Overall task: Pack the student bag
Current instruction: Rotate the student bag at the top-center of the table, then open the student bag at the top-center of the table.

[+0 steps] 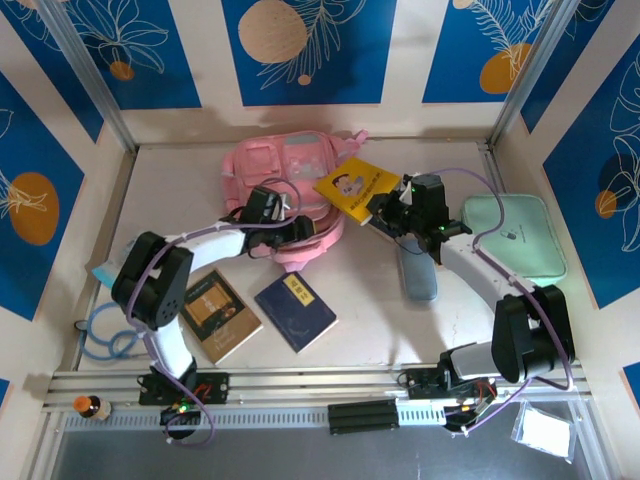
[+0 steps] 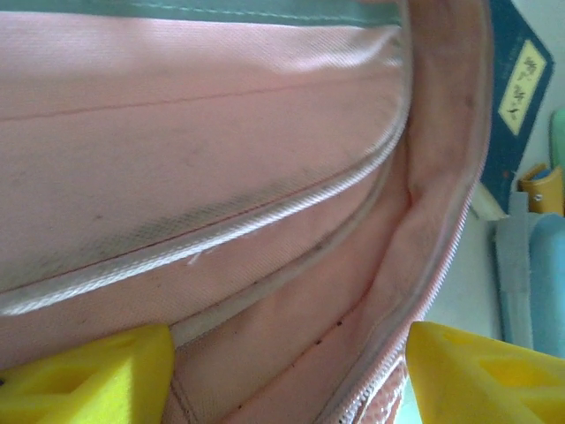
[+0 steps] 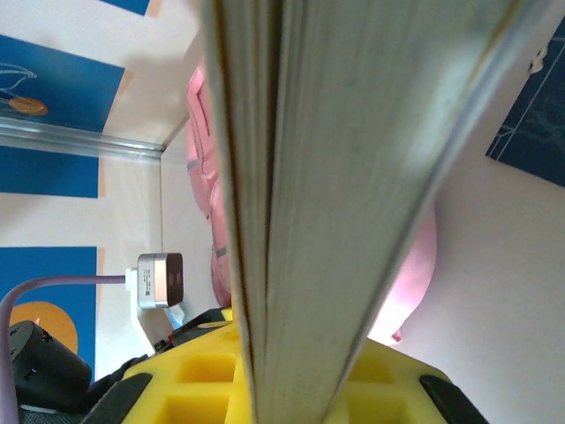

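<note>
The student bag (image 1: 285,170), a soft pink backpack, lies at the back middle of the table with its open side towards the arms. My left gripper (image 1: 303,228) is at that opening. In the left wrist view its yellow fingers (image 2: 88,380) stand wide apart, open, with the bag's pink lining and zip rim (image 2: 265,291) between them. My right gripper (image 1: 385,210) is shut on a yellow book (image 1: 357,185), held tilted just right of the bag. In the right wrist view the book's page edge (image 3: 353,177) rises between the yellow jaws, with the pink bag (image 3: 205,150) behind it.
A brown book (image 1: 220,313) and a dark blue book (image 1: 295,310) lie in front of the bag. A mint-green case (image 1: 510,235) lies at the right, a grey-blue pouch (image 1: 418,270) beside the right arm. A blue cable coil (image 1: 105,335) sits at the left edge.
</note>
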Controlling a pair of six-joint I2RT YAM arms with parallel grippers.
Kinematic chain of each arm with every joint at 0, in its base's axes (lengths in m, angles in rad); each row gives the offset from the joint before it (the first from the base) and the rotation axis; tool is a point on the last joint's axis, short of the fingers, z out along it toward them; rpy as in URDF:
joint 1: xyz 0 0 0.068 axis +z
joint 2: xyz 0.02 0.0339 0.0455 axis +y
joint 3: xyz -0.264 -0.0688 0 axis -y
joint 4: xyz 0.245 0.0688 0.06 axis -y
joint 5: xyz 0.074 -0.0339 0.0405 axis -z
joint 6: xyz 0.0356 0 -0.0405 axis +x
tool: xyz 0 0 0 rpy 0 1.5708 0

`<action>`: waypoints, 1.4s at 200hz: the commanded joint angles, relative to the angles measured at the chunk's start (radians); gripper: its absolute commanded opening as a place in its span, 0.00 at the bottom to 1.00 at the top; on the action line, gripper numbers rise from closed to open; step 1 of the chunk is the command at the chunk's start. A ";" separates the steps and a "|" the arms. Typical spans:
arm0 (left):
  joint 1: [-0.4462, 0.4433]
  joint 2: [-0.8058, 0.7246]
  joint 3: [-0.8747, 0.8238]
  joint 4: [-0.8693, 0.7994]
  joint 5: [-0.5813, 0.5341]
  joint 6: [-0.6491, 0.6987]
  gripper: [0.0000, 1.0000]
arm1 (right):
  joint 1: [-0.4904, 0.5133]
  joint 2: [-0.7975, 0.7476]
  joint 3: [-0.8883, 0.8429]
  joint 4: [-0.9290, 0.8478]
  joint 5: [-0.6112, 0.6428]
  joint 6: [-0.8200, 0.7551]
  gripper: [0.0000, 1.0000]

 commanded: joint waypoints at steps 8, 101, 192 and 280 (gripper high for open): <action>-0.058 0.088 0.076 0.045 0.073 -0.014 0.69 | -0.019 -0.059 0.002 0.019 0.015 -0.023 0.00; -0.086 -0.059 0.273 -0.425 -0.160 0.463 1.00 | -0.090 -0.123 -0.050 -0.008 0.008 -0.032 0.00; -0.086 0.175 0.563 -0.688 -0.346 0.889 0.97 | -0.101 -0.137 -0.064 -0.031 0.011 -0.016 0.00; -0.086 0.384 0.816 -0.877 -0.430 0.933 0.62 | -0.107 -0.176 -0.076 -0.064 0.026 -0.018 0.00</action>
